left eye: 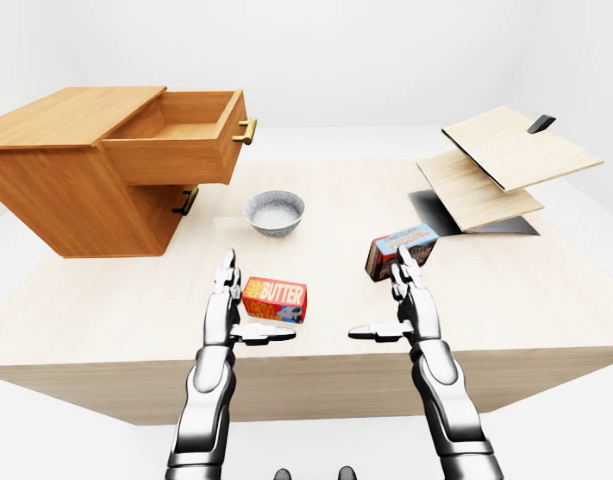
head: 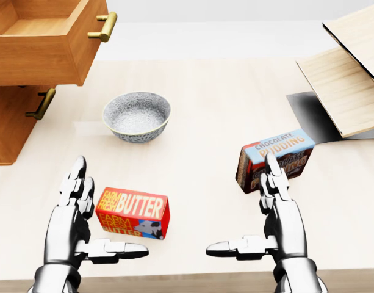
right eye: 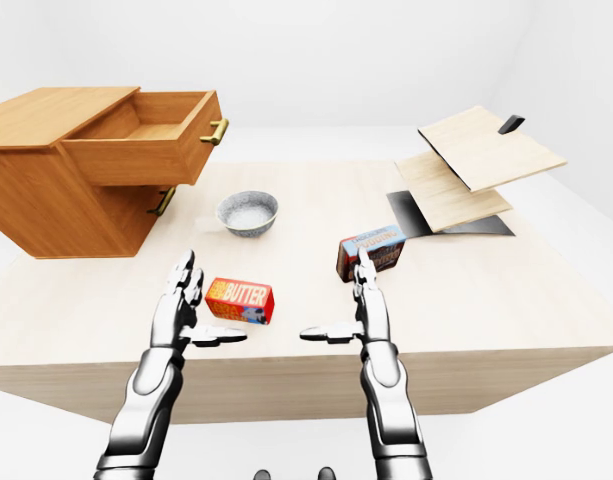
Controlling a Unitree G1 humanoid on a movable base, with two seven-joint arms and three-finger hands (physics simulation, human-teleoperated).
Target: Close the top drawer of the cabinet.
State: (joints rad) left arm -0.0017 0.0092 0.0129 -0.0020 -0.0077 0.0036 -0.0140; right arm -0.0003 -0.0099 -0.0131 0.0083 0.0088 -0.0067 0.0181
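Your left hand (head: 77,213) is spread flat, fingers up and thumb out, holding nothing; your right hand (head: 278,213) mirrors it, also empty. A butter box (head: 133,213) sits just beside the left hand at three o'clock, and a pudding box (head: 275,155) stands at twelve o'clock of the right. Farther out, at eleven o'clock of the left hand and well apart, the top drawer (left eye: 181,140) hangs pulled out of the wooden cabinet (left eye: 76,180), brass handle (left eye: 246,131) facing right, inside bare.

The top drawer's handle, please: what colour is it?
Brass gold handle, clearest in the head view.
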